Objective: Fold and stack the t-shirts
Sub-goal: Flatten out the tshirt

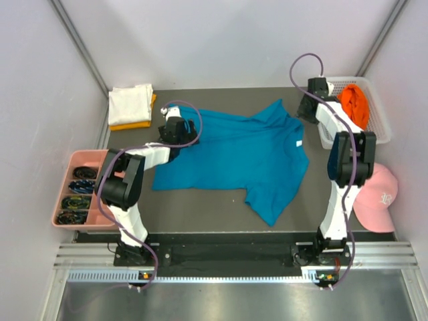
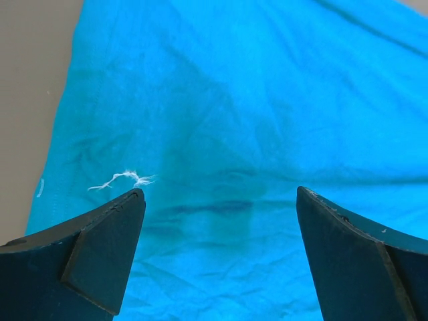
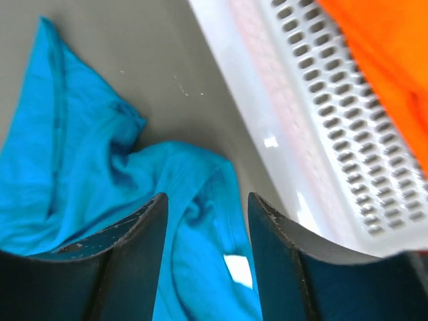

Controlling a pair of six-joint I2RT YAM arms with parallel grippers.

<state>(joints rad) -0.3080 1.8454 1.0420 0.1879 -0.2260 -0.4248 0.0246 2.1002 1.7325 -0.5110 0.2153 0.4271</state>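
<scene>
- Tabletop (image 1: 200,207): grey, carries all items.
- Teal-blue t-shirt (image 1: 234,150): spread open and creased, lying between the two tools. Its left edge is under the left tool (image 2: 221,194), and a rumpled edge is under the right tool (image 3: 207,200).
- White basket (image 1: 380,119): just right of the right tool.
- Pink tray (image 1: 73,158): left of the left tool, toward the arm bases.
- Pink cap (image 1: 378,197): right of the right tool, well back toward its base.
- White t-shirt (image 1: 130,101): folded on the yellow-orange t-shirt (image 1: 134,125), beyond and left of the left tool.
- Bright orange t-shirt (image 1: 354,103): in the basket.
- Left tool: wide, above the cloth.
- Right tool: partly parted, above the cloth.
</scene>
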